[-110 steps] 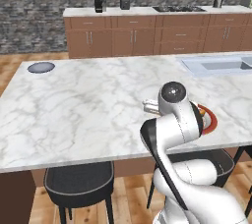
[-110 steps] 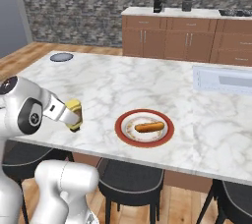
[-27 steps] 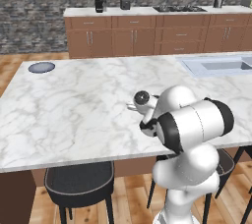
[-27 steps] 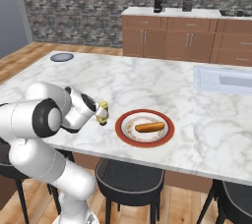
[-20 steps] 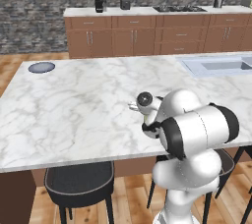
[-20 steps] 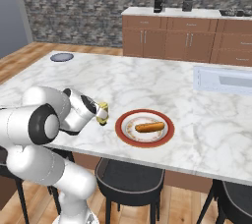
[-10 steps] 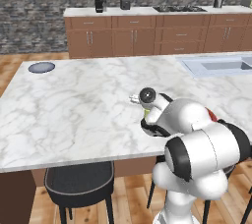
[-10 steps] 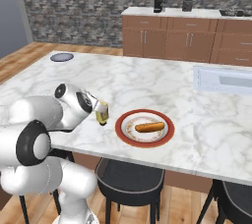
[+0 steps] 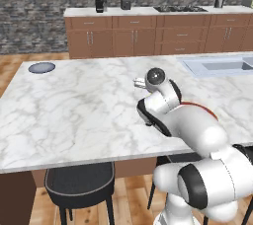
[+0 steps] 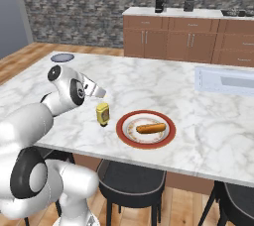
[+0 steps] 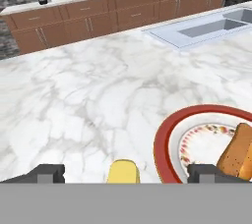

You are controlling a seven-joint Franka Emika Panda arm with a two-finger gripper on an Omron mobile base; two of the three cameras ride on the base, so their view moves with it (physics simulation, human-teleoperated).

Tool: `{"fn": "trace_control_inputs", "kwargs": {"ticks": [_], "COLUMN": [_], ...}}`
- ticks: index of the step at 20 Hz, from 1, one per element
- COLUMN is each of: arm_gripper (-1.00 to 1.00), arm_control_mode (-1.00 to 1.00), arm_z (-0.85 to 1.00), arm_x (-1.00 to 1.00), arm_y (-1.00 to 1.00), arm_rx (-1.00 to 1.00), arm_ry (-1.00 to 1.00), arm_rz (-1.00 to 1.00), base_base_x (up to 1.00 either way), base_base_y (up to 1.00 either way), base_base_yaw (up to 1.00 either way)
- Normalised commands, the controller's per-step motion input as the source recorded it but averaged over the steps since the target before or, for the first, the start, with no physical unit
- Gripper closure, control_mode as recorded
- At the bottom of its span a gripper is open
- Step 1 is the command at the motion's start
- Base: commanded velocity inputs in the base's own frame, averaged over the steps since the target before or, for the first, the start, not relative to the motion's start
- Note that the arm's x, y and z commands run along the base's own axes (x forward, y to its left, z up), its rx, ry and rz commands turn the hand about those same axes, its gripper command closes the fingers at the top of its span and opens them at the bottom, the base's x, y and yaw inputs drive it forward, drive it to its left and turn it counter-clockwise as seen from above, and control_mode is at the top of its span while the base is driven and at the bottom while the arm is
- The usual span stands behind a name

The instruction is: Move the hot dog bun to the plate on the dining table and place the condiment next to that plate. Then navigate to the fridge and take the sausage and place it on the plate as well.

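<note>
Condiment (image 10: pixel 102 114) stands upright on the worktop (image 10: pixel 163 86), just left of the plate (image 10: pixel 146 129), not touching it. I see the bun (image 10: pixel 151 128) lying on that plate. My end effector (image 10: pixel 95 90) hovers above the condiment, jaws spread wide, gripping nothing.

Arm hides most of the plate (image 9: pixel 210 114).

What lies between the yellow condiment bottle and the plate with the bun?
Nothing: in the right base view the condiment bottle stands upright just left of the plate, apart from it, with a narrow strip of bare marble table between. The bun lies on the plate.
</note>
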Motion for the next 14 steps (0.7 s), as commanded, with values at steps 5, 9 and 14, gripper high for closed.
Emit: {"fn": "trace_control_inputs", "kwargs": {"ticks": [5, 9, 14], "arm_gripper": [-1.00, -1.00, -1.00], "arm_control_mode": [-1.00, -1.00, -1.00], "arm_z": [0.92, 0.59, 0.33], "arm_x": [-0.37, -0.32, -0.53], "arm_y": [0.09, 0.05, 0.01], "arm_rx": [0.00, 0.00, 0.00], "arm_ry": [0.09, 0.04, 0.01], "arm_rz": [0.00, 0.00, 0.00], "base_base_x": [0.00, 0.00, 0.00], "base_base_y": [0.00, 0.00, 0.00], "base_base_yaw": [0.00, 0.00, 0.00]}}
